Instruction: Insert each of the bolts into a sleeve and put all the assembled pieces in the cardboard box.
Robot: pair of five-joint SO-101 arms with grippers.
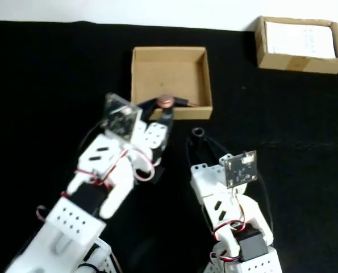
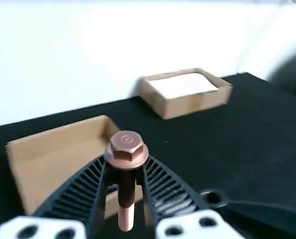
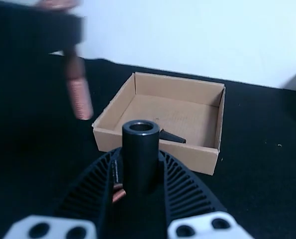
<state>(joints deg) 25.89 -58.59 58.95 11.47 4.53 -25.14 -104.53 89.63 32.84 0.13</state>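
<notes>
Clamped a copper bolt (image 2: pixel 126 147) head-up in the left gripper (image 2: pixel 126 167), ribbed fingers (image 2: pixel 88 184) shut on the shank just below the hex head, threaded end hanging free beneath. Held it, in the high view, over the near wall of the open cardboard box (image 1: pixel 136 74) on the black table (image 1: pixel 44 68). Pinched a black sleeve (image 3: pixel 140 149) upright in the right gripper (image 3: pixel 140 159), jaws closed on its sides, bore open to the top. Held that sleeve near the box's near corner, beside the bolt and apart from it. Seen lying on the table beneath the right gripper, partly hidden: a second copper bolt (image 3: pixel 118 195). Seen on the box floor by the near wall: a small dark piece (image 3: pixel 173 137), too unclear to name. Set well apart, toward the table's far right corner: a second cardboard box (image 1: pixel 300 42) with something white inside.
</notes>
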